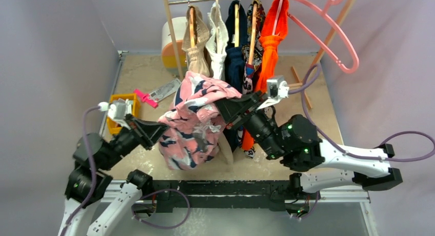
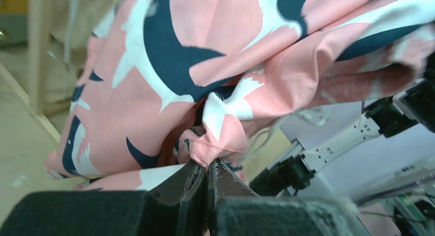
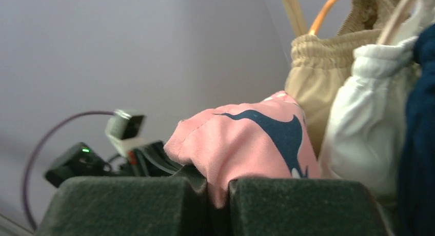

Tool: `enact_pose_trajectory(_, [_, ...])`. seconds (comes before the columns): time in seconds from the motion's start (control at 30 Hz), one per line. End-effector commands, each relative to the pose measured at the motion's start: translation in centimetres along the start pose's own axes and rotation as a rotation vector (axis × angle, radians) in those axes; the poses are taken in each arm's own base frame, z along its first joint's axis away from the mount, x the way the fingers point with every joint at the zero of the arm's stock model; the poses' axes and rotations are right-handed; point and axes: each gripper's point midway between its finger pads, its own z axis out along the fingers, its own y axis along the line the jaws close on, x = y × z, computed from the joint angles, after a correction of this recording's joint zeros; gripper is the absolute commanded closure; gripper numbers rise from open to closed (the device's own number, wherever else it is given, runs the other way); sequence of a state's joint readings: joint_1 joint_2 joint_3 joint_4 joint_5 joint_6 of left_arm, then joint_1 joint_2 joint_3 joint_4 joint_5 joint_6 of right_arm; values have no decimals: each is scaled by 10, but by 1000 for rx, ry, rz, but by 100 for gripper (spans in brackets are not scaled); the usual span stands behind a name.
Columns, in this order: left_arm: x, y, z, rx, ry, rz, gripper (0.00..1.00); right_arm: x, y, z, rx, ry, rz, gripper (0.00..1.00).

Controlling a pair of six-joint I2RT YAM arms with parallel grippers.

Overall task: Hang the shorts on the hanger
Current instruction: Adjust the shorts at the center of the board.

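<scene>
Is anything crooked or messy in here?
Yes. The big pink hanger by the right end of the rack sits steeply tilted and bare. The shorts are a crumpled bunch up in the air, pinched between the left gripper and the right gripper.

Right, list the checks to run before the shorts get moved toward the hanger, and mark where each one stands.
1. Left hand shut on the soft pink shorts with navy-and-white print: ok, a fold is pinched.
2. Right hand shut on the shorts: ok, pink fabric sits between its pads.
3. Shorts spread open between the two hands: not ok, they hang bunched.
4. Large pink plastic hanger bare: ok, nothing on its arms.
5. Shorts lifted off the table: cannot tell from the top view.
6. Route to the hanger: not ok, the bright orange garment hangs in between.
</scene>
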State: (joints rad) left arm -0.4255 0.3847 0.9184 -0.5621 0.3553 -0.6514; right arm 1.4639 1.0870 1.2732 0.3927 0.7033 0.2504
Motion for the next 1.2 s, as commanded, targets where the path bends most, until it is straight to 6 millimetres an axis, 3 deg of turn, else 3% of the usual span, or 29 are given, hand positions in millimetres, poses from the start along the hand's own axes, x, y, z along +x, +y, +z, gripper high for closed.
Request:
enact_pose_trajectory(0.0, [-54, -11, -39, -93, -207, 141, 100, -9, -29, -25, 74, 39, -11, 100])
enact_pose_trajectory(0.1, [-73, -9, -56, -158, -288, 153, 100, -1, -46, -43, 91, 86, -17, 95])
enact_pose_trajectory(0.17, [-84, -9, -64, -191, -330, 155, 100, 11, -47, -56, 38, 144, -35, 84])
enact_pose_trajectory(0.23, [-92, -8, -67, -217, -354, 156, 100, 20, -54, -65, 33, 186, -56, 68])
enact_pose_trajectory(0.33, [-104, -8, -68, -241, -381, 152, 100, 33, -54, -77, -31, 268, -144, 35])
enact_pose_trajectory(0.4, [-110, -9, -64, -249, -391, 148, 100, 41, -50, -85, -84, 338, -197, 22])
enact_pose_trajectory(0.67, [-122, 5, -42, -328, -376, 68, 100, 64, -45, -92, -163, 488, -357, 21])
enact_pose_trajectory(0.87, [-128, 10, -41, -387, -357, 64, 100, 66, -60, -94, -122, 497, -425, 21])
enact_pose_trajectory(1.0, [-138, -6, -52, -343, -377, 129, 100, 75, -67, -103, -139, 514, -443, 21])
enact_pose_trajectory(1.07, [-140, -25, -55, -257, -374, 170, 100, 83, -70, -110, -152, 551, -452, 21])
enact_pose_trajectory(1.17, [-139, -58, -62, -104, -364, 232, 100, 79, -68, -113, -161, 549, -425, 21])
